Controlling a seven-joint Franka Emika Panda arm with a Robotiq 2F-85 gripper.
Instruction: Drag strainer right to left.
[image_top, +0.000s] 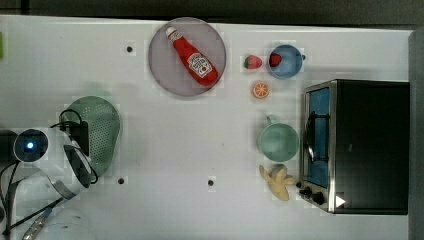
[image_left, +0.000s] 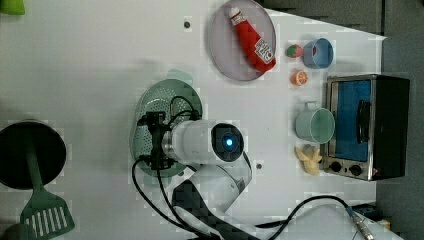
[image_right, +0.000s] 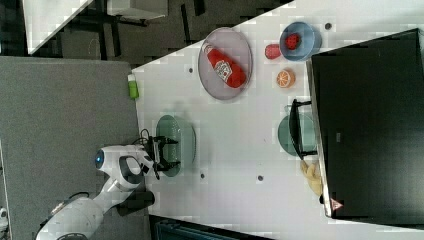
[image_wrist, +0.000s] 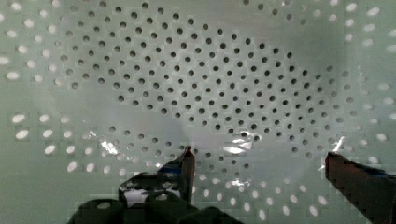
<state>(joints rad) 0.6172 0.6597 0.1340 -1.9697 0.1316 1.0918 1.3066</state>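
Note:
The strainer (image_top: 106, 124) is a pale mint-green oval colander lying on the white table at the top view's left. It also lies below the arm in the left view (image_left: 167, 97) and the right view (image_right: 184, 136). My gripper (image_top: 82, 145) reaches down into its bowl from above. In the wrist view the perforated bottom (image_wrist: 210, 84) lies close under the camera. There the gripper (image_wrist: 259, 153) stands open, its two fingertips wide apart just over the holes, with nothing between them.
A grey-pink plate (image_top: 165, 75) with a ketchup bottle (image_top: 194, 57) sits at the top view's upper middle. At the top view's right are a strawberry (image_top: 253, 62), blue bowl (image_top: 287, 62), orange half (image_top: 260, 90), mint mug (image_top: 278, 141), banana (image_top: 278, 181) and toaster oven (image_top: 357, 146).

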